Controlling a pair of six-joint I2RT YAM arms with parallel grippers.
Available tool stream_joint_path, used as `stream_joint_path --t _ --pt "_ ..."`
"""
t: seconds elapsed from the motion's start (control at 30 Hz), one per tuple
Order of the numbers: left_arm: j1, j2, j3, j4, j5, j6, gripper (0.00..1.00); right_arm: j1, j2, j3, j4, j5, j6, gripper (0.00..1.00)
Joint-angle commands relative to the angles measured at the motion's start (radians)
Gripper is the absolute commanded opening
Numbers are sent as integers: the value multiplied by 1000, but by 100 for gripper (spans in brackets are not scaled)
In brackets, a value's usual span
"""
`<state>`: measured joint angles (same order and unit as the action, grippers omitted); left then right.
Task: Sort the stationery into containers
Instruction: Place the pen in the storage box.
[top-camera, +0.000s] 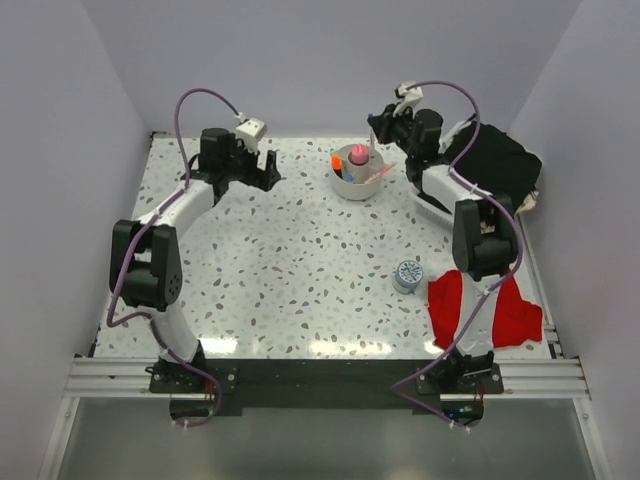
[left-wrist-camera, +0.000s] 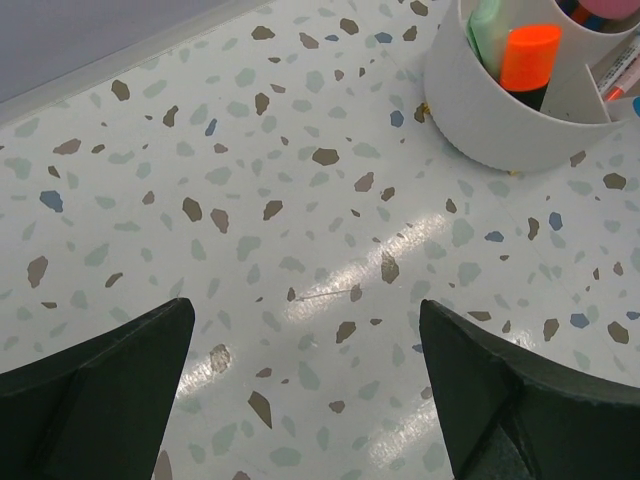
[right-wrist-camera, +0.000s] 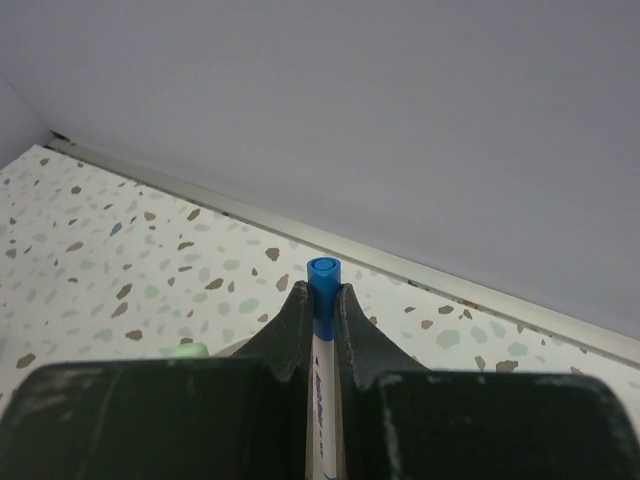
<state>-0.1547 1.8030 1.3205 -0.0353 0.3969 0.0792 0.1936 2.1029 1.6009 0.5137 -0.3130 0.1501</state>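
The round white divided bowl (top-camera: 358, 186) stands at the back middle of the table. It holds a pink-capped stubby stick (top-camera: 358, 155) and an orange-and-black highlighter (top-camera: 337, 160), with thin pens leaning at its right side. In the left wrist view the bowl (left-wrist-camera: 500, 120) is at the top right, with the highlighter (left-wrist-camera: 530, 55) and a pale green item (left-wrist-camera: 488, 20) inside. My left gripper (left-wrist-camera: 305, 305) hangs open over bare table, left of the bowl. My right gripper (right-wrist-camera: 322, 290) is shut on a slim blue-and-white pen (right-wrist-camera: 322, 272), held near the back wall just above and right of the bowl.
A small grey round object (top-camera: 407, 274) lies at the front right. Next to it is a red cloth (top-camera: 485, 305). A white basket with black cloth (top-camera: 495, 165) stands at the back right. Walls close the table at the back and on both sides.
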Motion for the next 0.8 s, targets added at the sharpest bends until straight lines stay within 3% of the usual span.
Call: stream_joint_path --t 0.0,0.33,0.53,0.63,0.77 --pt "-12 22 80 -21 0 39 100 0 25 37 123 71 13 0" --pt "-22 36 112 -46 -3 53 100 -2 54 2 106 97 -27 2" --pt "-23 33 112 -37 3 48 100 0 17 -41 17 98 -57 38" --pt "-23 35 111 -29 11 42 100 -2 -12 -84 -17 91 -67 50" --pt "-23 30 112 -20 14 36 100 -3 -67 -119 -36 106 -72 52"
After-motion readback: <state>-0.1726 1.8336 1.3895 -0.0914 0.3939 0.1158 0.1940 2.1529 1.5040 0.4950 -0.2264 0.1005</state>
